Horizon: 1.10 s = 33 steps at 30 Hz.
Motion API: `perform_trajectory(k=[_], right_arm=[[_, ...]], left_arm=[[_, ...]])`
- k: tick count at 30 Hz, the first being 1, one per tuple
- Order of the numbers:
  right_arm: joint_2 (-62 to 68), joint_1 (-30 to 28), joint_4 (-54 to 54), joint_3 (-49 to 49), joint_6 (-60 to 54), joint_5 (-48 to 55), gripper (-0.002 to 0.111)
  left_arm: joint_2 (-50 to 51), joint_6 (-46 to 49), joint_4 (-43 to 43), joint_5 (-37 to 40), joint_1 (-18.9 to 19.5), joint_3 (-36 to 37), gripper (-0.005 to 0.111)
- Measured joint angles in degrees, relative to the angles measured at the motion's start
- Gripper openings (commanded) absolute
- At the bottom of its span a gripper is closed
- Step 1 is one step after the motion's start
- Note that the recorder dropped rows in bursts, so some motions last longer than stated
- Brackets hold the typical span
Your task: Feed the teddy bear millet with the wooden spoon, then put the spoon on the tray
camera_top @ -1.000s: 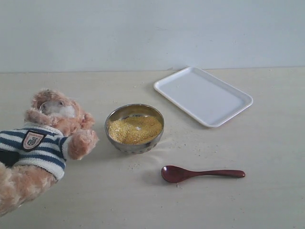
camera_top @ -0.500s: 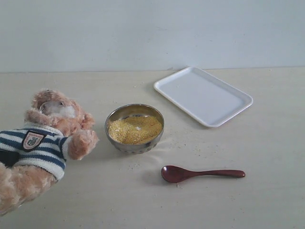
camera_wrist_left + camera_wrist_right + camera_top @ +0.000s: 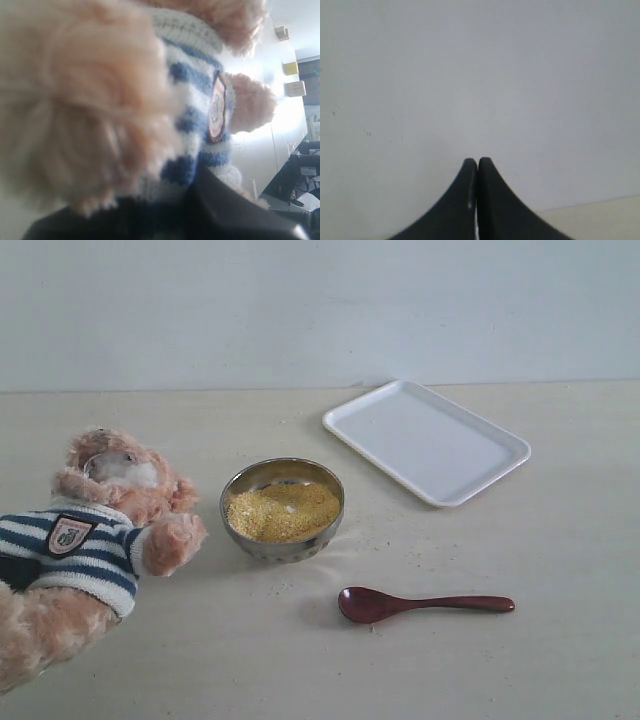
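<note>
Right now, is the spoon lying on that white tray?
No, the wooden spoon lies on the table, clearly apart from the tray, which has nothing on it.

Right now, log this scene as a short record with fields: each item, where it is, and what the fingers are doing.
teddy bear: reclined at left of exterior view, one paw close to the steel bowl
millet: in the steel bowl, a few grains scattered on the table
wooden spoon: flat on the table, nearer the camera than the bowl, untouched
tray: behind and right of the bowl, nothing on it
right fingers: pressed together, holding nothing
left fingers: dark part against the bear's shirt, grip unclear
</note>
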<state>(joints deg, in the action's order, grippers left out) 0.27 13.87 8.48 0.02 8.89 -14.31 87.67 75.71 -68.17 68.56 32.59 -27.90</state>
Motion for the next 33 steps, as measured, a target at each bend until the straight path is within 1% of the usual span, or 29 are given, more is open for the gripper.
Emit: perform_trajectory(k=[2, 4, 8, 11, 15, 19, 20, 21, 22, 23, 24, 25, 26, 27, 28, 29, 33], right_arm=[[0.00, 0.00, 0.10, 0.00, 2.40, -1.62, 0.000], [0.00, 0.00, 0.10, -1.07, 3.85, 0.58, 0.000], [0.38, 0.00, 0.10, -8.28, 3.80, 12.54, 0.000], [3.89, 0.00, -0.03, -15.33, 0.04, 22.15, 0.000], [11.25, 0.00, 1.84, -24.88, -12.65, 35.18, 0.000], [20.21, 0.00, 6.70, -33.46, -26.68, 49.40, 0.000], [24.31, 0.33, 8.81, -36.05, -32.76, 54.10, 0.000], [26.43, 0.97, 9.79, -37.10, -36.00, 56.09, 0.000], [30.52, 2.66, 10.92, -38.63, -42.23, 59.67, 0.000], [32.67, 3.83, 11.20, -39.31, -45.04, 61.76, 0.002], [36.91, 6.15, 11.16, -40.27, -47.93, 65.31, 0.005], [39.37, 7.43, 10.84, -40.48, -48.86, 66.54, 0.016], [43.95, 9.65, 10.11, -40.90, -49.55, 67.78, 0.025], [46.44, 10.73, 9.39, -40.92, -49.82, 67.88, 0.042], [51.29, 12.65, 7.08, -41.02, -50.12, 67.65, 0.052], [54.56, 13.86, 4.32, -41.02, -50.12, 67.05, 0.057], [65.63, 19.71, 0.06, -42.02, -49.77, 61.28, 0.057]], left_arm=[[0.00, 0.11, 0.00, 0.00, 0.00, 0.00, 0.007], [0.00, 0.47, 0.00, 0.00, 0.00, 0.00, 0.007], [0.00, 0.82, 0.00, 0.00, 0.00, 0.00, 0.007], [0.00, 0.82, 0.00, 0.00, 0.00, 0.00, 0.007], [0.00, 0.82, 0.00, 0.00, 0.00, 0.00, 0.007], [0.00, 0.82, 0.00, 0.00, 0.00, 0.00, 0.007], [0.00, 0.82, 0.00, 0.00, 0.00, 0.00, 0.007], [0.00, 0.82, 0.00, 0.00, 0.00, 0.00, 0.007], [0.00, 0.82, 0.00, 0.00, 0.00, 0.00, 0.007], [0.00, 0.82, 0.00, 0.00, 0.00, 0.00, 0.007], [0.00, 0.82, 0.00, 0.00, 0.00, 0.00, 0.007], [0.00, 0.82, 0.00, 0.00, 0.00, 0.00, 0.007], [0.00, 0.82, 0.00, 0.00, 0.00, 0.00, 0.007], [0.00, 0.82, 0.00, 0.00, 0.00, 0.00, 0.007], [0.00, 0.82, 0.00, 0.00, 0.00, 0.00, 0.007], [0.00, 0.82, 0.00, 0.00, 0.00, 0.00, 0.007], [0.00, 0.95, 0.00, 0.00, 0.00, 0.00, 0.007]])
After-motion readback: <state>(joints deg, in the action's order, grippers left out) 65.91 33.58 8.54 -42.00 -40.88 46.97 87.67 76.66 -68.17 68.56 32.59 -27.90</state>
